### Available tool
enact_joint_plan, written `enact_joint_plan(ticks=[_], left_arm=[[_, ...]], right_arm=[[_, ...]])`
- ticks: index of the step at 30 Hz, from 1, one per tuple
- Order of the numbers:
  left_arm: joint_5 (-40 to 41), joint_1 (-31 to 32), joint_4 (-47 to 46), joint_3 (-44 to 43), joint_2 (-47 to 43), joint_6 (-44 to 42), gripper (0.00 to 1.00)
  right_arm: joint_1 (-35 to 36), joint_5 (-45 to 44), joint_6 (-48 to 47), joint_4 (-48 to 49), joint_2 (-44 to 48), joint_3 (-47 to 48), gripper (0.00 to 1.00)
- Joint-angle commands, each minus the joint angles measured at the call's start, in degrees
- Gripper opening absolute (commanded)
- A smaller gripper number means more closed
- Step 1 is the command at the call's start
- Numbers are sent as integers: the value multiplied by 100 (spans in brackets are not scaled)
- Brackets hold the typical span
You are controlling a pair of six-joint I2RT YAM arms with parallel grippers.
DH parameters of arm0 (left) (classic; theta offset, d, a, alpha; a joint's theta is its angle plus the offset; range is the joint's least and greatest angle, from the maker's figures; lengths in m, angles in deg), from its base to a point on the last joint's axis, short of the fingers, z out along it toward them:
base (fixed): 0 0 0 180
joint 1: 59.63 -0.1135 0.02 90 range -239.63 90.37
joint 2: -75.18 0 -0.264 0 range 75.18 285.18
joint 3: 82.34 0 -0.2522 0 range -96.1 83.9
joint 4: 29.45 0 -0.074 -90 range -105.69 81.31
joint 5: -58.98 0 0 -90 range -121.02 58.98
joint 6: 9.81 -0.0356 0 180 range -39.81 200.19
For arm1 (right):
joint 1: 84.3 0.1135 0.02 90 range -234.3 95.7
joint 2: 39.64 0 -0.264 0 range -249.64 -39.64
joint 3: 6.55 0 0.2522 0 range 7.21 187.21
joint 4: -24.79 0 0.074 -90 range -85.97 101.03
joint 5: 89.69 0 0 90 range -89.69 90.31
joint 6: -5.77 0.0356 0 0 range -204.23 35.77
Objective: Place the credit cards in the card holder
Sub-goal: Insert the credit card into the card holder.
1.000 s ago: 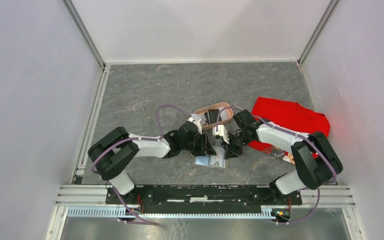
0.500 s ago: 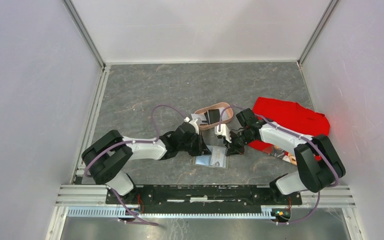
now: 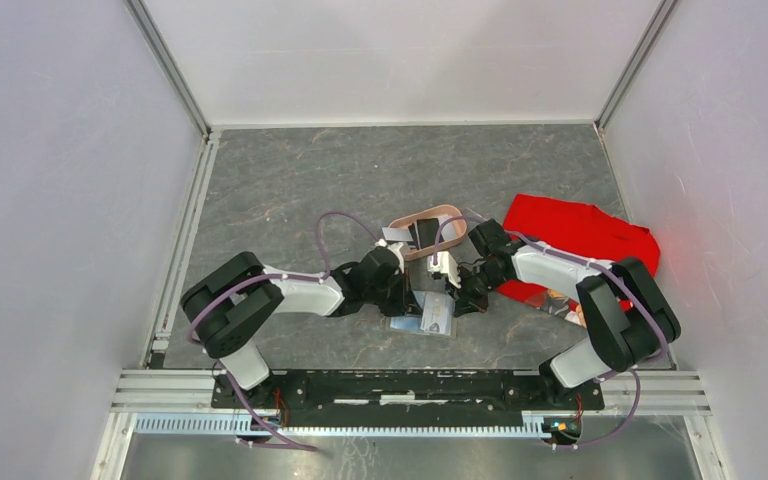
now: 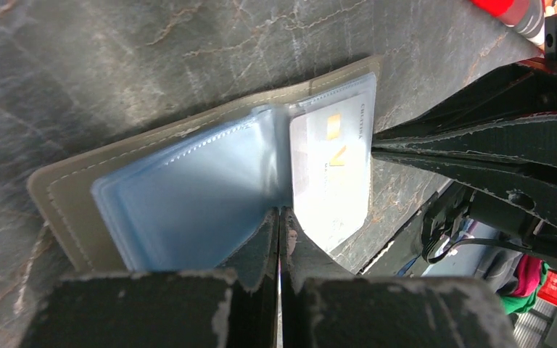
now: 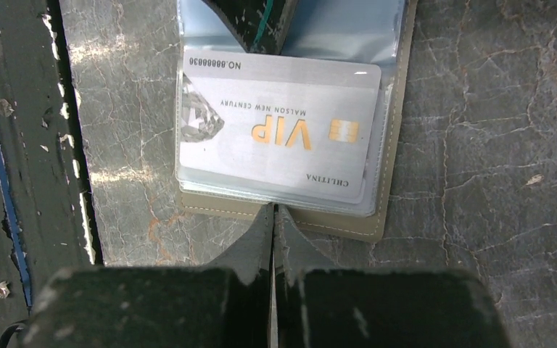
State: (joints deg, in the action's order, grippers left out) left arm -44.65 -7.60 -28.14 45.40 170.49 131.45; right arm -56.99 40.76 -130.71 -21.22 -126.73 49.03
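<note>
Now, the card holder lies open flat on the grey worktop, at 6 o'clock from the pink tray. A silvery VIP credit card sits on one clear pocket panel; whether it's fully tucked in, can't tell. The left jaws are pressed together, tips on the centre fold. The right jaws are together too, tips at the holder's edge, gripping nothing. The red cloth lies off at 2 o'clock.

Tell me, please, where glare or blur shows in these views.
Top external: red cast on the right wall near the red cloth. Left wrist: sheen on the card holder's clear pocket, left end effector blurred. Right wrist: credit card print sharp, right end effector out of focus.
</note>
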Motion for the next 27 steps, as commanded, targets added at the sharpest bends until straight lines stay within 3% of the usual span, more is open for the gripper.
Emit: enact_joint_plan(ticks=[1, 12, 20, 26, 27], left_arm=[[-61, 177, 78, -251, 230, -285, 2], [681, 530, 777, -581, 152, -270, 2], [1586, 483, 1129, -533, -1275, -1007, 10], [2089, 483, 1218, -718, -2629, -2159, 14], [2269, 479, 1146, -755, -2907, -2437, 19]], right_arm=[[109, -54, 89, 86, -147, 80, 0], [134, -44, -69, -77, -136, 216, 0], [-406, 62, -1213, -685, 1371, -45, 3], [-1210, 932, -1225, -591, 2616, 77, 6], [-1256, 952, -878, -329, 2838, 109, 12]])
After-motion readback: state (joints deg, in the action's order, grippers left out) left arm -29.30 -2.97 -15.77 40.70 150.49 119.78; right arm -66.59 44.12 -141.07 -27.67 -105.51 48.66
